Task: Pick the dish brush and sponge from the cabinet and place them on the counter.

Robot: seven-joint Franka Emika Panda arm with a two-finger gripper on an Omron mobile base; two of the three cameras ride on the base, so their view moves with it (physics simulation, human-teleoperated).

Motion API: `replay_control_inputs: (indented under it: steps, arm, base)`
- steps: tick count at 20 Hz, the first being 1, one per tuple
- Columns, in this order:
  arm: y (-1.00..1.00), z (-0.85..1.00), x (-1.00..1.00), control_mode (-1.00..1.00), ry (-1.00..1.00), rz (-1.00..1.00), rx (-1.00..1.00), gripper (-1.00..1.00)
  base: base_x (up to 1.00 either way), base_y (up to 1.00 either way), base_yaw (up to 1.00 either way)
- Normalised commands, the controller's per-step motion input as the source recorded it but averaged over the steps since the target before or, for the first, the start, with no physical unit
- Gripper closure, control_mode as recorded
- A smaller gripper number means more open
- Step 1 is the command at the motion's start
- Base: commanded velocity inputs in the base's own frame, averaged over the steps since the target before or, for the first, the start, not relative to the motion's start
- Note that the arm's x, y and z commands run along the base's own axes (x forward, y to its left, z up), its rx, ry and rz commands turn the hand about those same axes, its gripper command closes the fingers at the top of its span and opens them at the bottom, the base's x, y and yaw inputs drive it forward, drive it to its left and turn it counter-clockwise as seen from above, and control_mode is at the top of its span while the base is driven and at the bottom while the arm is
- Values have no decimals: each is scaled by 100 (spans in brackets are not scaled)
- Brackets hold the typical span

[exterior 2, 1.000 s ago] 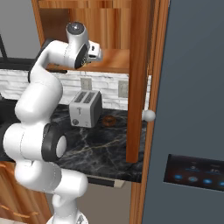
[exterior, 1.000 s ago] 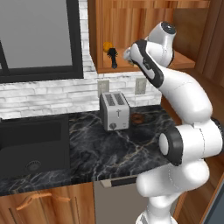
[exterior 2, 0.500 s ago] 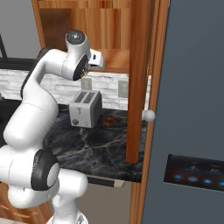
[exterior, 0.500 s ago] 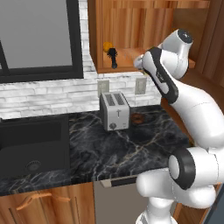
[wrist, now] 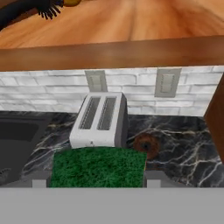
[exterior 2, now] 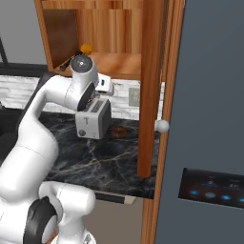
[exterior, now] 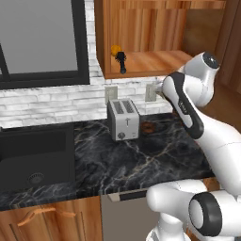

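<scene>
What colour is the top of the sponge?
The sponge has a green, speckled top; the hand view shows it best.

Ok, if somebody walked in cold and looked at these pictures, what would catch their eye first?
Probably the green sponge held between the gripper's fingers, hanging above the black marble counter in front of the silver toaster. Next, the open wooden cabinet above, where the black dish brush lies on the shelf beside a small orange ball. The big white arm bends across the scene below that shelf.
</scene>
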Motion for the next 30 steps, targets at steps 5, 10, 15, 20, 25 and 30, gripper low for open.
replay_control_inputs:
  steps: [5,10,15,20,25,30]
  arm:
    - [-10,-46,-38,-100,0,0,0,100]
    - [-13,-43,-28,-100,0,0,0,100]
    - [-3,-47,-9,-100,0,0,0,100]
    - [-1,-44,0,-100,0,0,1,100]
    - [0,-36,0,-100,1,0,6,100]
    - [-2,-53,1,-100,5,0,0,100]
  base:
    - [0,0,0]
    - [0,0,0]
    - [0,0,0]
    - [0,0,0]
    - [0,0,0]
    - [0,0,0]
